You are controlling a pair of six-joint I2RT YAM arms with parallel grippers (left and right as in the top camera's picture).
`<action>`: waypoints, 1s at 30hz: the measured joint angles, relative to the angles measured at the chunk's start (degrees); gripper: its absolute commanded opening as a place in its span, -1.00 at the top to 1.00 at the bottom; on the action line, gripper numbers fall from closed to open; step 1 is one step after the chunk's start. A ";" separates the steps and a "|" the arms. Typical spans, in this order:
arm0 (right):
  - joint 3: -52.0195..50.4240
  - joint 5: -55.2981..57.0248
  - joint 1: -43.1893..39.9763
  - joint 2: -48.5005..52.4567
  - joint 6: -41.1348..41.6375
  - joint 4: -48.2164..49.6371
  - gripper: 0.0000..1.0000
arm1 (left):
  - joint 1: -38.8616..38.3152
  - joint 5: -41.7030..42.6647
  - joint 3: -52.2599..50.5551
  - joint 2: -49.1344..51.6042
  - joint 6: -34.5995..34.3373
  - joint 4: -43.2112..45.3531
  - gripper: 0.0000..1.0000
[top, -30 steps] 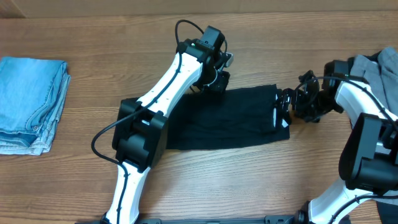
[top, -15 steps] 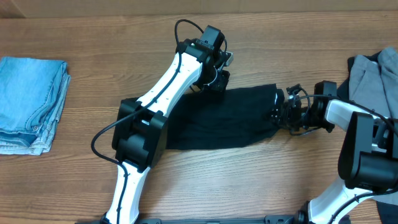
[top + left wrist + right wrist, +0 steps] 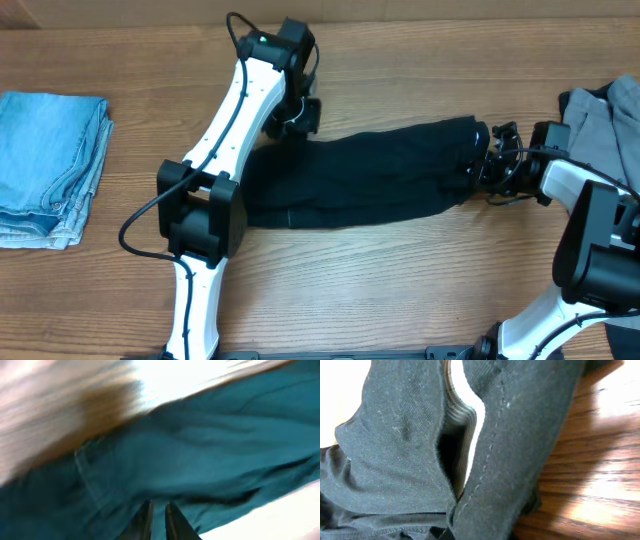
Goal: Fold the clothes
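Observation:
The black garment [image 3: 370, 175] lies stretched across the middle of the table between my two grippers. My left gripper [image 3: 298, 112] is at its far left corner. In the blurred left wrist view its fingertips [image 3: 146, 512] stand almost together with cloth [image 3: 200, 445] between and around them. My right gripper [image 3: 482, 165] is shut on the garment's right end. In the right wrist view the black fabric [image 3: 400, 435] drapes over the fingers and hides them, with a ribbed hem showing in a fold. Folded light-blue denim [image 3: 50, 165] rests at the far left, and a grey garment [image 3: 600, 120] at the far right.
The wooden table [image 3: 400, 290] shows bare in front of the garment and along the back. The left arm's white links [image 3: 225, 130] reach over the garment's left end. The grey garment lies close behind the right arm [image 3: 590, 220].
The right gripper closed on the garment's right end and drew it right. The left gripper moved left and back. The garment now lies shorter and narrower.

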 measured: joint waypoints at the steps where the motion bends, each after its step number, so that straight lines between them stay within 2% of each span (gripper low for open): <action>1: 0.17 0.50 0.00 0.00 0.07 0.00 0.92 | -0.04 -2.45 0.00 0.00 -1.57 -1.99 0.74; 4: 0.46 1.38 0.00 -0.02 0.04 -0.07 0.92 | 0.42 -6.40 0.07 0.00 -4.02 -6.01 0.70; 8: 0.66 2.12 0.00 -0.07 0.09 -0.13 0.92 | 1.01 -7.67 -0.81 0.00 -5.09 -8.70 0.68; 12: 1.92 4.15 0.00 -0.07 -0.02 -1.86 0.92 | 1.03 -8.02 -12.26 -0.48 -6.97 -3.87 0.76; 14: 2.62 5.18 0.00 -0.07 -0.02 -2.82 0.92 | 1.05 -8.04 -17.99 -0.68 -7.43 1.51 0.85; 18: 6.47 7.72 0.00 0.09 -1.55 -10.69 0.92 | 1.03 -7.82 -22.34 -0.66 -7.58 7.76 0.92; 23: 17.62 9.88 0.00 0.28 -4.15 -22.03 0.92 | 1.03 -5.53 -20.68 -0.74 -6.80 9.99 0.92; 25: 18.67 10.71 -0.04 0.28 -4.90 -23.17 0.92 | 0.98 -5.09 -16.46 -0.74 -6.29 9.57 0.92; 27: 18.75 11.63 0.00 0.28 -5.42 -24.52 0.92 | 0.85 -3.21 -8.11 -0.74 -6.16 9.99 0.85; 30: 18.86 13.75 1.36 0.28 -5.92 -25.33 0.92 | -1.51 2.91 -1.25 -0.76 -6.03 16.35 0.86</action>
